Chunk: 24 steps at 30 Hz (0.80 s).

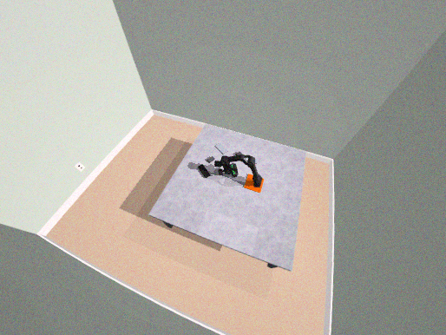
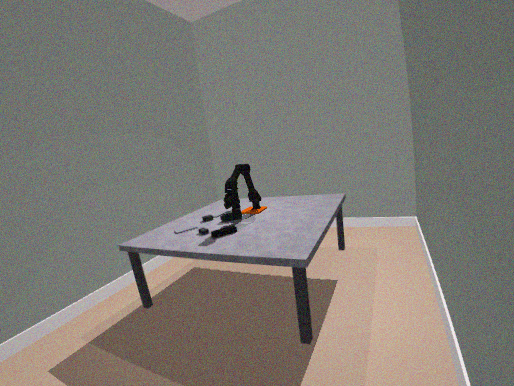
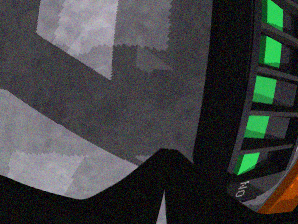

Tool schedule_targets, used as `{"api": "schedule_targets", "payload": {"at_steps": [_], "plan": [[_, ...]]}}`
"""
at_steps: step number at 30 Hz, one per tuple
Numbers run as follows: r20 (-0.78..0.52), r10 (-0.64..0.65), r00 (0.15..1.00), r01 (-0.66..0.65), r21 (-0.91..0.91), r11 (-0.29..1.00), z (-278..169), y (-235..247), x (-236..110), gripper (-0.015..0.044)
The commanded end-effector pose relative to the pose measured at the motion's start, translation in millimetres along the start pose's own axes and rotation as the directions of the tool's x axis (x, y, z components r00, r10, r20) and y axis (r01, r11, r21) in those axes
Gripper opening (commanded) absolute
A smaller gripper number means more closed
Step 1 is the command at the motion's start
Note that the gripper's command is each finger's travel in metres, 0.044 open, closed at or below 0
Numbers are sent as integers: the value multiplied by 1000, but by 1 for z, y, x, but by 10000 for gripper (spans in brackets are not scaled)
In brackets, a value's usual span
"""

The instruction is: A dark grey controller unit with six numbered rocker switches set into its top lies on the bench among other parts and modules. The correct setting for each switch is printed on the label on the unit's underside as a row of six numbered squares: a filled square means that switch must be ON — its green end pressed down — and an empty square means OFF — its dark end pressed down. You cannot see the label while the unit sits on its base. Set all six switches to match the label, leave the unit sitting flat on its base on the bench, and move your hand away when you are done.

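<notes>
The dark grey controller unit (image 3: 229, 63) (image 1: 234, 174) lies on its base on the bench, close to the arm's orange base plate (image 1: 253, 184) (image 2: 254, 210). In the wrist view it runs up the right side, with a row of rocker switches (image 3: 265, 90) showing their green ends. I cannot tell which ends are pressed down. My gripper (image 3: 166, 157) (image 1: 224, 167) (image 2: 231, 205) is shut and empty. It hangs low over the bench just beside the unit, off its long side, not touching a switch. The label underneath is hidden.
A long black module (image 1: 202, 170) (image 2: 223, 231) lies left of the unit. Small dark blocks (image 2: 203, 231) (image 2: 207, 218), a thin bent tool (image 2: 185, 230) and flat grey plates (image 1: 220, 148) (image 1: 193, 165) lie around it. The grey bench (image 1: 243, 226) (image 2: 280, 235) stretches wide in front.
</notes>
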<state>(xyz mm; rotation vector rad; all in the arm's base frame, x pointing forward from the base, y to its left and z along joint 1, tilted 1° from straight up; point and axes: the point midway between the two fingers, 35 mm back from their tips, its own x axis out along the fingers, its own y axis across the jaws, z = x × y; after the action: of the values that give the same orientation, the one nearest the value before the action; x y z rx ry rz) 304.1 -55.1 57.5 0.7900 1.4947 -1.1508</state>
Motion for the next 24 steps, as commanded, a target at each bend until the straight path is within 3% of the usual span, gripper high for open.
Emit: {"api": "schedule_targets", "payload": {"at_steps": [1,24], "plan": [[-4,-19,1000,19,-8,1000,-1,0,12,0],[-4,-18,1000,18,-9,1000,-2,1,28,0]]}}
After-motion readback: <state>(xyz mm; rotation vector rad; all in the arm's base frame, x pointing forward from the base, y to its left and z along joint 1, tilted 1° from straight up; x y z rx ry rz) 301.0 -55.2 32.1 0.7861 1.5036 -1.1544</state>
